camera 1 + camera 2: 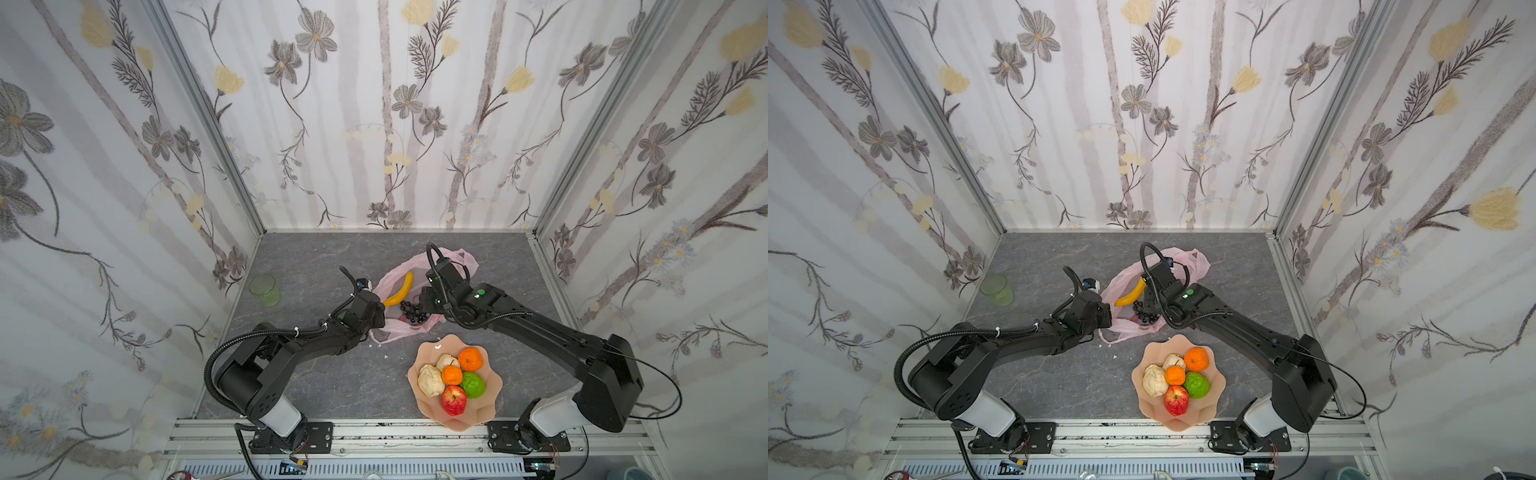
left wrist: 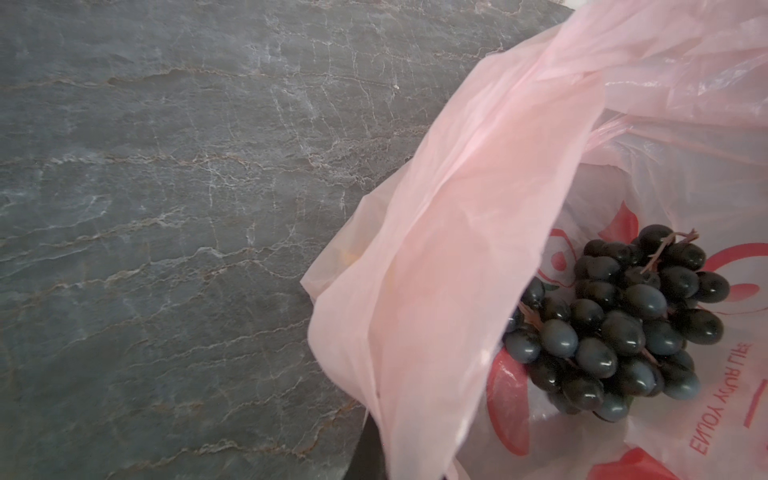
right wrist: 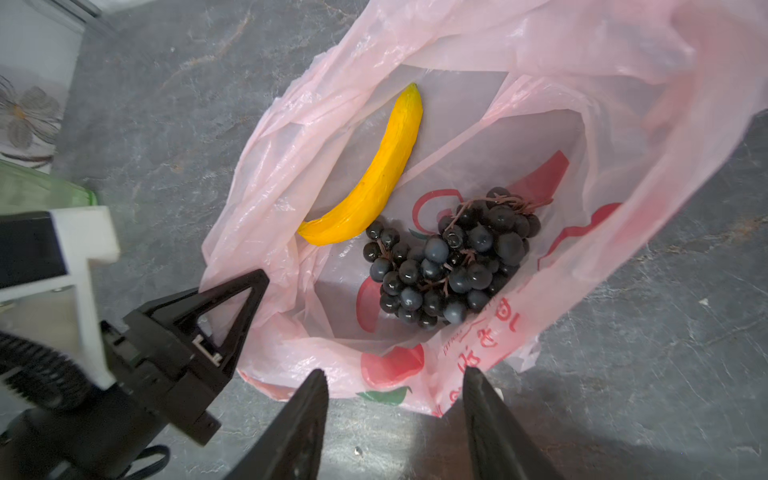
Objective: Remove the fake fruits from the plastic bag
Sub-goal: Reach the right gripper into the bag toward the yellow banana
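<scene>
In both top views: bag [image 1: 461, 257] gaping at mid-counter [image 1: 316, 374], banana [image 1: 401, 289] and grapes [image 1: 412, 312] inside, banana at eleven o'clock of the grapes. Six other fruits out on the plate [image 1: 496, 399], at five o'clock of the bag. Left arm stretched low, left claw [image 1: 375, 311] at the mouth's nine o'clock. Right arm angled in from four o'clock, wrist bent down, right claw [image 1: 427, 300] over the mouth's three o'clock side. Risk here: dragging the whole bag by nipping thin film along with fruit.

From the left wrist: just a dark bit of claw at the bottom edge, pink rim running up toward the lens beside the grapes; probably pinched there. Risk: a slipped pinch, then a collapsed mouth over both fruits.

From the right wrist: left claw clamped on the rim, propping the mouth wide. Right claw's prongs apart, empty, above the near edge, grapes just ahead. Risk: a shallow bite on loose outer grapes, then a dropped bunch.
</scene>
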`<state>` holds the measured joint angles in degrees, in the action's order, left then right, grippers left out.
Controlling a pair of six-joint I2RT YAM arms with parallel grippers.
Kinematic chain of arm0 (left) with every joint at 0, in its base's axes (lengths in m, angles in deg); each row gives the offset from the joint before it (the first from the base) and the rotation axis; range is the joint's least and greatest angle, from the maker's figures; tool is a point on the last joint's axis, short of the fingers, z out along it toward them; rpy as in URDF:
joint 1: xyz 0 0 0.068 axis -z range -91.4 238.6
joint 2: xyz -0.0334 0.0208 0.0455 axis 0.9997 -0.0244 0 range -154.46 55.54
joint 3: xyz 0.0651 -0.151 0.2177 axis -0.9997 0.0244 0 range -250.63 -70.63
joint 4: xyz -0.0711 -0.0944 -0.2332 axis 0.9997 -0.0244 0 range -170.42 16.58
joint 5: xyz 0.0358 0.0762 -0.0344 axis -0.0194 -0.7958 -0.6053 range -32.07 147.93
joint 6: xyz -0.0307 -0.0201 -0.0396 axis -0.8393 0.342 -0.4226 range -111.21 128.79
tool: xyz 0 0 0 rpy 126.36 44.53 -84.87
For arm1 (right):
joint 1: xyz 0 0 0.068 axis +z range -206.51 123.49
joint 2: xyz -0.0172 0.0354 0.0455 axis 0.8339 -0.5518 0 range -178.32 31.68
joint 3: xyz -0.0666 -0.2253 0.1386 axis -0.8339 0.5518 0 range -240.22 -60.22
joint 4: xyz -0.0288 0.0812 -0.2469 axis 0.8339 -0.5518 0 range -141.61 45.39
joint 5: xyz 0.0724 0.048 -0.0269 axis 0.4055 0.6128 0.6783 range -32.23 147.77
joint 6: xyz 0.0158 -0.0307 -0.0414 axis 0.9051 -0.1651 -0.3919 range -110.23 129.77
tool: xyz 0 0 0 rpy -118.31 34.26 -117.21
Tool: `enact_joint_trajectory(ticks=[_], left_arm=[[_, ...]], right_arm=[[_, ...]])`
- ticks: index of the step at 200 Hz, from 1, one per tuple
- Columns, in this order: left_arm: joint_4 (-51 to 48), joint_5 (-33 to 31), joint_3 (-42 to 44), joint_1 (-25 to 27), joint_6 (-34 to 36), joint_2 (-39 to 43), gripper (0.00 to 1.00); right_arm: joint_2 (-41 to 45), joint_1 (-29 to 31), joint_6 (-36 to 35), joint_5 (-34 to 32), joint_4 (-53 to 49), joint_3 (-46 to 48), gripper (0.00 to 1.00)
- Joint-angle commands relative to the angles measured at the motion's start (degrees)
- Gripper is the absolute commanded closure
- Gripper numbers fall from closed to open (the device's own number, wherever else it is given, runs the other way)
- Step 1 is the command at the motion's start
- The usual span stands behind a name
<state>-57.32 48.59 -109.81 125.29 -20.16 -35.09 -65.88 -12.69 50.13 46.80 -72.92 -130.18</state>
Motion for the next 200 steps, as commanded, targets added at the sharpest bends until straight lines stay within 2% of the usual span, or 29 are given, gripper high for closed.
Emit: enact_joint_trajectory(ticks=[1,91,138,200], left_arm=[[0.4,0.2,0.2,-0.2,-0.3,0.4,0.93],[0.4,0.7,0.0,-0.5,-0.3,0.0,0.93],[0.4,0.7,0.1,-0.5,-0.3,0.0,0.93],[0.4,1.2,0.0,-0.5,-0.5,0.0,0.93]], right_arm=[[-5.0,-0.6,-1.5,0.4,3.7,-2.6,0.46],[-21.0,-4.3,-0.7,7.9,10.5,-10.8,0.46],[-27.9,-5.3,-0.4,8.4,9.9,-16.4,0.46],[-33.7,-5.6,0.1,8.2,8.4,-22.2,0.40]])
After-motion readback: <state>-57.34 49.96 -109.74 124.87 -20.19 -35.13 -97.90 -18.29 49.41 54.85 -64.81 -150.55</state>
